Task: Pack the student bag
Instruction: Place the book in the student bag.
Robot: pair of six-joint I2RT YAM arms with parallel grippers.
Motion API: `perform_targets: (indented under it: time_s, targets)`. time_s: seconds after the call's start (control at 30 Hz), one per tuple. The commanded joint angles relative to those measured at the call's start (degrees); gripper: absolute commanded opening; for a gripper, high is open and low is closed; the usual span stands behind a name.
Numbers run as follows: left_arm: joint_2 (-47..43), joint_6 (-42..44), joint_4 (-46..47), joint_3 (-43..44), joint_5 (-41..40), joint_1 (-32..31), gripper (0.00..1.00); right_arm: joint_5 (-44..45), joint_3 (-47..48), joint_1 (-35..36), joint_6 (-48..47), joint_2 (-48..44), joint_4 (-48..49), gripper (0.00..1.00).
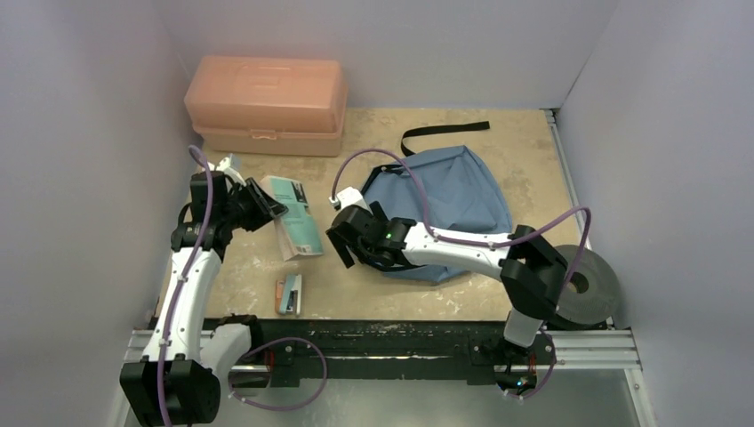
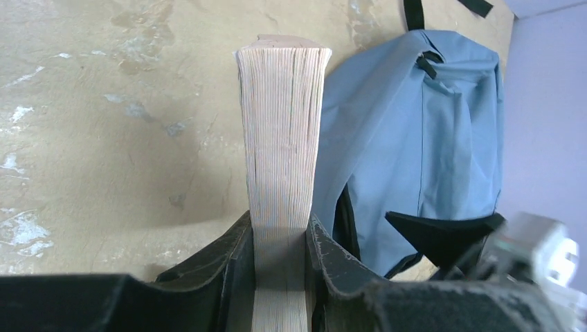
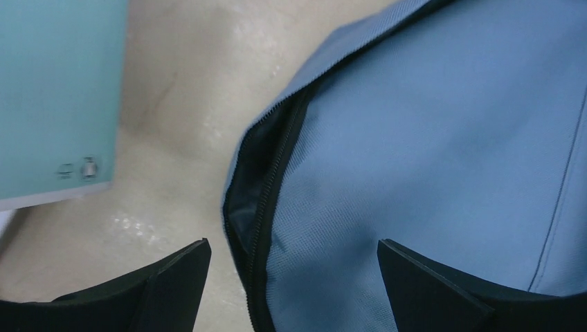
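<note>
Left wrist view: got the book [image 2: 284, 138] pinched on edge in the left gripper [image 2: 279, 232], guessing for a slim-side-first slide in. Got the right gripper [image 3: 292, 249] spread wide over the open zipper [image 3: 270, 194] of the student bag [image 3: 429, 138], lying flat right of centre on the table [image 1: 258, 276], probably to lift that flap up.

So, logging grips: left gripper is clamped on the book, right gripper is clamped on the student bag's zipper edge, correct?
Not quite. The left gripper is clamped on the book, but the right gripper stands open over the student bag, at its zipper edge; the right wrist view shows it.
</note>
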Motion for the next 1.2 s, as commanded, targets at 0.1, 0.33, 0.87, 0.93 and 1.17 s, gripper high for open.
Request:
perform_targets:
  time_s: [0.1, 0.33, 0.87, 0.93, 1.17]
  targets:
    - [-4.34, 2.64, 1.21, -0.31, 7.36, 0.11, 0.00, 8.09, 4.49, 0.35, 5.61, 3.86, -6.37, 0.86]
    - [-6.25, 3.16, -0.08, 0.11, 8.70, 0.09, 0.00, 15.17, 5.85, 1.23, 5.53, 6.73, -9.50, 0.82]
    - [-7.60, 3.80, -0.98, -1.21, 12.23, 0.07, 0.00, 21.52, 3.65, 3.14, 4.62, 1.16, -11.38, 0.31]
    - [-7.79, 3.51, -0.68, -1.62, 13.94, 0.08, 0.00, 19.66, 2.00, 2.72, 3.19, -0.54, -8.76, 0.20]
    - [-9.03, 3.17, -1.76, -1.34, 19.06, 0.12, 0.00, 14.03, 0.25, 0.30, 1.46, -5.06, -5.61, 0.00]
